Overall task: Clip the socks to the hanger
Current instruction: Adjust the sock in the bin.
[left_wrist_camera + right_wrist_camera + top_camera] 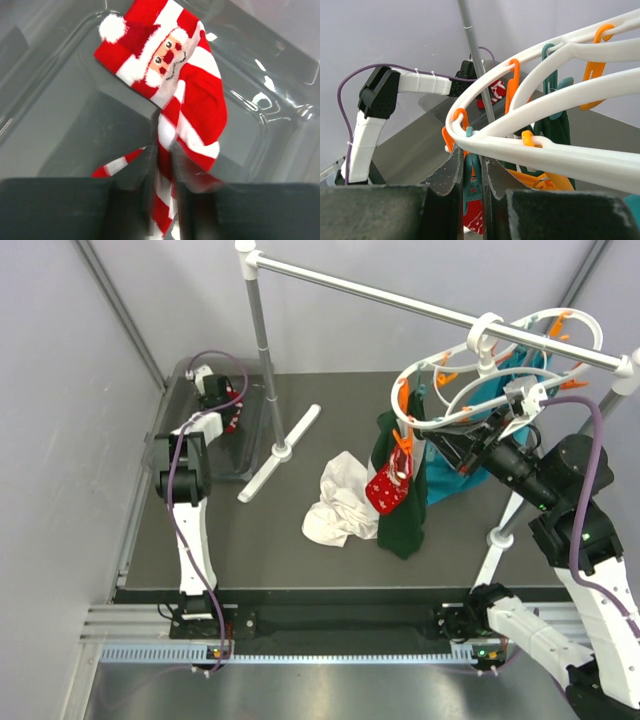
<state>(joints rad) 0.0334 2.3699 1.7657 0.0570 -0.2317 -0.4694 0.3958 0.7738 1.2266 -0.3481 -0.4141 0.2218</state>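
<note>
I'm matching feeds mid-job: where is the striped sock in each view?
Top: striped sock at left rear, in the left gripper over the clear tray.
Left wrist: sock centre-frame, between the fingers.
Right wrist: small red patch mid-frame, behind the pole.
Shared landmark: the left gripper holding it.

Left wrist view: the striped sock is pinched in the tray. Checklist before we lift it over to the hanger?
1. Grip: left gripper is shut on the lower part of the striped sock. Ok.
2. Sock free to lift: it lies in the tray with nothing on top. Ok.
3. Other sock: dotted sock hangs from the hanger. Ok.
4. Spare clip: orange clip on the ring looks empty. Ok.
5. Hanger steadied: right gripper is at the ring, jaws narrow around a teal clip. Actual pinch: cannot tell.
6. Straight path: rail post stands between tray and hanger. Not ok, route around.
</note>
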